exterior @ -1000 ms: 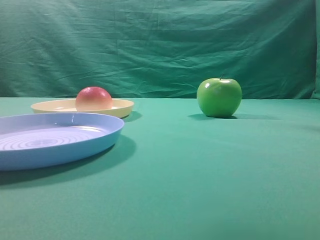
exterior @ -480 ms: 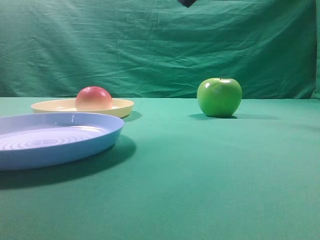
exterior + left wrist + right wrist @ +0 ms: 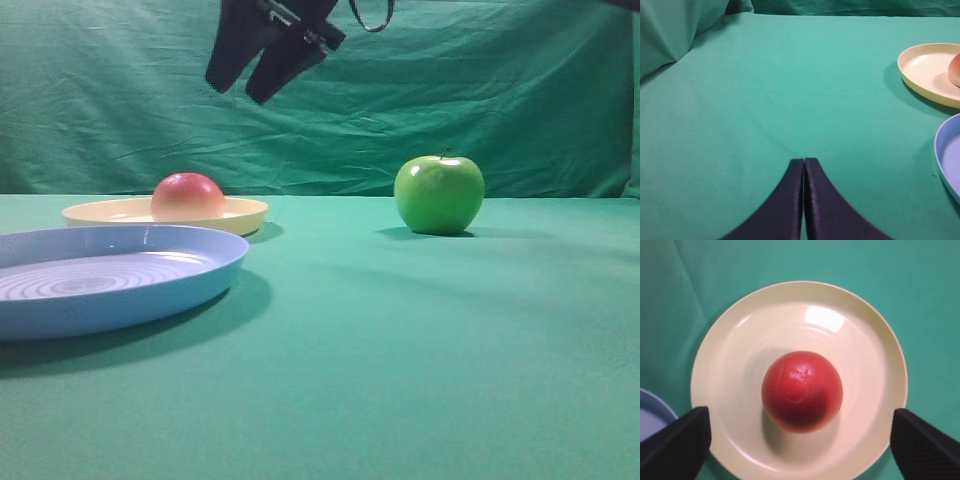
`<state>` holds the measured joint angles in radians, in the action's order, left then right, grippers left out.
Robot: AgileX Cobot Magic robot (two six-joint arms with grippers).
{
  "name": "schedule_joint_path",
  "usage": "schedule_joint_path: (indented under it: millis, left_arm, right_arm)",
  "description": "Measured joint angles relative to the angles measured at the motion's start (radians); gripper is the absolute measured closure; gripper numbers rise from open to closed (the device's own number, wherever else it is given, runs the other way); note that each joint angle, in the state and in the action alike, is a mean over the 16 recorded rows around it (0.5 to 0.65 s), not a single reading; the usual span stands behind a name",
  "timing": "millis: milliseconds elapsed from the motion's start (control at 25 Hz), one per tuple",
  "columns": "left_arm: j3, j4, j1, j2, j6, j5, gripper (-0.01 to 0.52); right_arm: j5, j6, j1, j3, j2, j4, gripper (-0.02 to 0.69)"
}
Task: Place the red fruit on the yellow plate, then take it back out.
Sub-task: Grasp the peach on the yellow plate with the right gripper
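Observation:
The red fruit [image 3: 187, 197] sits on the yellow plate [image 3: 243, 214] at the back left of the table. My right gripper [image 3: 235, 92] hangs open high above it, a little to the right, holding nothing. In the right wrist view I look straight down on the red fruit [image 3: 802, 390] in the middle of the yellow plate [image 3: 865, 335]; the right gripper [image 3: 800, 411] has its fingers [image 3: 680, 440] spread wider than the fruit. In the left wrist view my left gripper [image 3: 803, 163] is shut and empty over bare cloth, with the yellow plate [image 3: 925, 70] and the fruit [image 3: 956, 70] far right.
A light-blue ringed plate [image 3: 205, 270] lies at the front left, close beside the yellow one. A shiny green apple [image 3: 438, 195] stands at the back right. Green cloth covers the table and hangs behind it.
My right gripper has come down into the exterior high view from the top edge and moved left toward the yellow plate. The fruit, plates and apple have not moved.

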<state>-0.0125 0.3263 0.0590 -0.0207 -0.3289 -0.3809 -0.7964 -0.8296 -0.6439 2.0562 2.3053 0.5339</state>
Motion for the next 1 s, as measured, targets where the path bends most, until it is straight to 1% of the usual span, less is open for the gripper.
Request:
schedule_joint_path:
  millis: [80, 160, 360, 600, 680, 760, 1000]
  left_arm:
    - [0.000, 0.000, 0.000, 0.000, 0.000, 0.000, 0.514]
    - [0.000, 0.000, 0.000, 0.000, 0.000, 0.000, 0.514]
    - [0.000, 0.000, 0.000, 0.000, -0.001, 0.000, 0.514]
    - [0.000, 0.000, 0.000, 0.000, -0.001, 0.000, 0.514]
    - [0.000, 0.000, 0.000, 0.000, -0.002, 0.000, 0.514]
    - [0.000, 0.000, 0.000, 0.000, -0.002, 0.000, 0.514]
    - [0.000, 0.000, 0.000, 0.000, -0.002, 0.000, 0.514]
  right_arm:
    - [0.047, -0.001, -0.010, 0.000, 0.020, 0.001, 0.006]
    - [0.091, -0.002, -0.019, 0.000, 0.040, 0.002, -0.001]
    - [0.176, -0.003, -0.036, 0.001, 0.088, 0.009, -0.006]
    - [0.229, -0.005, -0.044, 0.001, 0.136, 0.026, 0.004]
    - [0.236, -0.005, -0.045, 0.001, 0.148, 0.032, 0.027]
    - [0.239, -0.005, -0.045, 0.001, 0.158, 0.037, 0.065]
    - [0.210, -0.002, -0.043, 0.017, 0.171, 0.049, 0.233]
